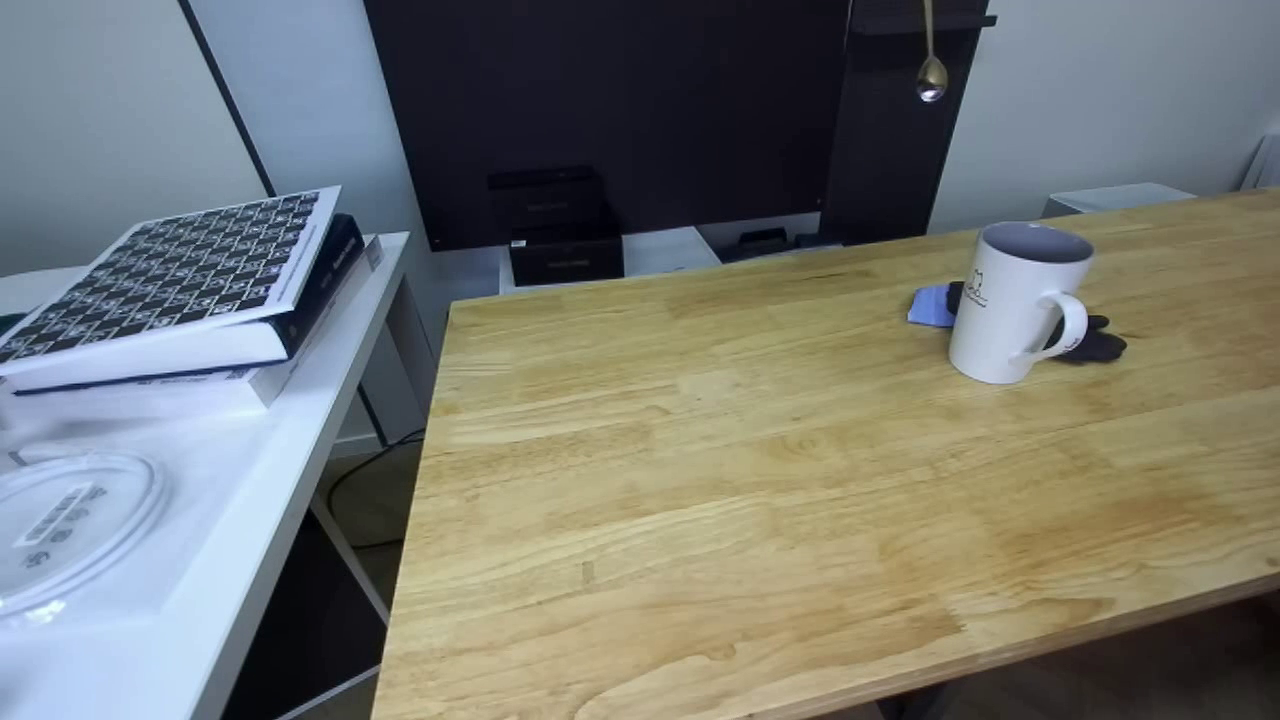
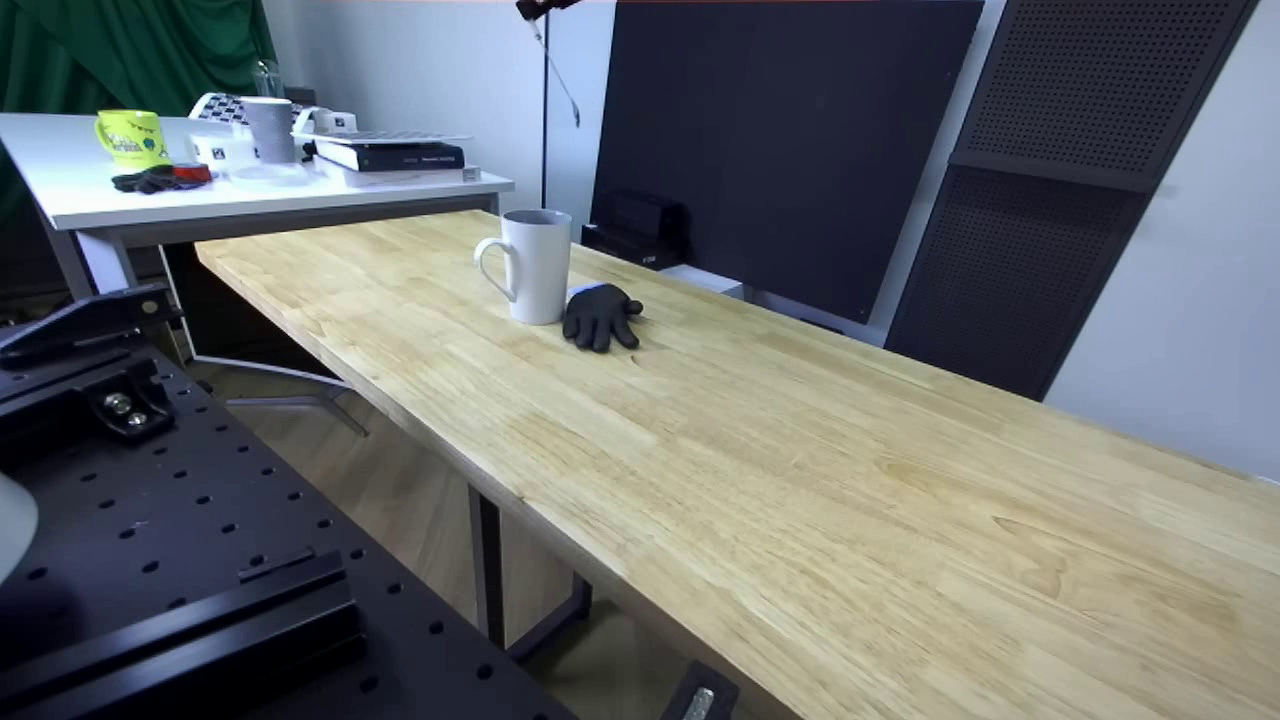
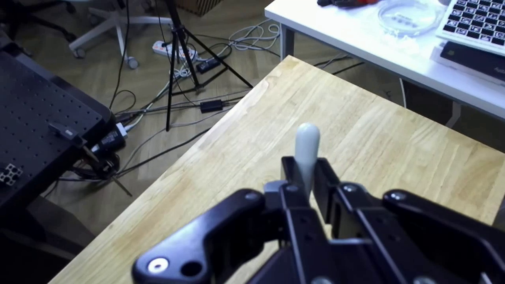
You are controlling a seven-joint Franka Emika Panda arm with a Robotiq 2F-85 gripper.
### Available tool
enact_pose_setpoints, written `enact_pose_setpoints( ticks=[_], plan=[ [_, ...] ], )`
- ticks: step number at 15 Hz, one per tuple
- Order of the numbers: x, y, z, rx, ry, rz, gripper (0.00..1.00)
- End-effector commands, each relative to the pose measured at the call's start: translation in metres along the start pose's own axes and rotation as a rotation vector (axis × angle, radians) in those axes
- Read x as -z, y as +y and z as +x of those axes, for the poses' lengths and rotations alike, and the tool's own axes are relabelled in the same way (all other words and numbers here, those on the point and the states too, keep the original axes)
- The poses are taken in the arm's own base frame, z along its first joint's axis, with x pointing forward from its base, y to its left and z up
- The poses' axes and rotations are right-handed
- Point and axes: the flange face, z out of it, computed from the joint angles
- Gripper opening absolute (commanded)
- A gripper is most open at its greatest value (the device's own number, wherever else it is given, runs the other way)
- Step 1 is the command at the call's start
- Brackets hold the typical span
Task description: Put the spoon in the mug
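The white mug with a dark grey inside stands upright on the wooden table; it also shows in an exterior view. The thin spoon hangs bowl down, high above the table and apart from the mug. Its gold-looking bowl shows at the top in an exterior view, and its lower part shows in an exterior view. In the wrist view my gripper is shut on the spoon's pale handle. Only the black fingertips show at the top in an exterior view. The mug is out of the wrist view.
A black glove with a pale blue part lies against the mug's base. A white side table holds books, a yellow mug and a grey cup. A dark perforated bench stands near the table edge.
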Motion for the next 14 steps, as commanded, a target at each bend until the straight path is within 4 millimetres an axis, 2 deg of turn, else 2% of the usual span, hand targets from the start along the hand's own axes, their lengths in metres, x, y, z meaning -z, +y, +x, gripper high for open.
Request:
enact_pose_setpoints(
  ticks=[1,7,10,14],
  plan=[
    [-0.01,0.03,-0.007,-0.04,-0.057,-0.008,0.04],
    [-0.035,0.076,0.005,-0.076,-0.11,-0.022,0.04],
    [-0.049,0.104,0.016,-0.09,-0.144,-0.024,0.04],
    [-0.059,0.134,0.034,-0.101,-0.184,-0.016,0.04]
  ],
)
